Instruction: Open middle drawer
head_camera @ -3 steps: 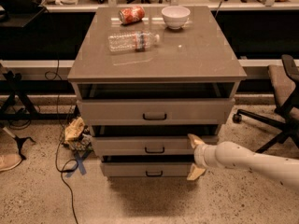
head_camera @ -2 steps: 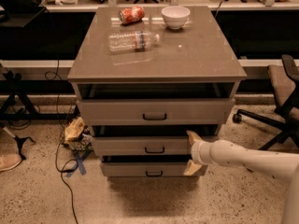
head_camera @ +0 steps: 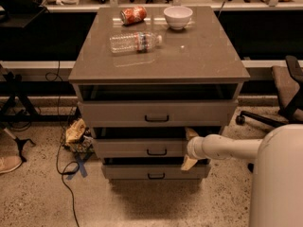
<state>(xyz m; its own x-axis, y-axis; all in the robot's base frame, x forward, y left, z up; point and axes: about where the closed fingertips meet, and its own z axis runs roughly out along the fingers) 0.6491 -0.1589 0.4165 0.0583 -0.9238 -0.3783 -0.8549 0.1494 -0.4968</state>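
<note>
End effector (head_camera: 188, 148) at right end of middle drawer (head_camera: 128, 148) — fingers spread, astride its front. Likely light, rigid, free-sliding; black handle (head_camera: 156, 152) — best hold.

Gripper (head_camera: 189, 148) at right end of middle drawer (head_camera: 137, 148), office chair (head_camera: 288, 90) further right.

Hand (head_camera: 189, 148) at middle drawer's (head_camera: 137, 148) right end — bottle (head_camera: 135, 41) on cabinet top (head_camera: 199, 56).

Matt middle drawer (head_camera: 142, 148), perhaps rubbery gripper (head_camera: 188, 148) alongside
</note>
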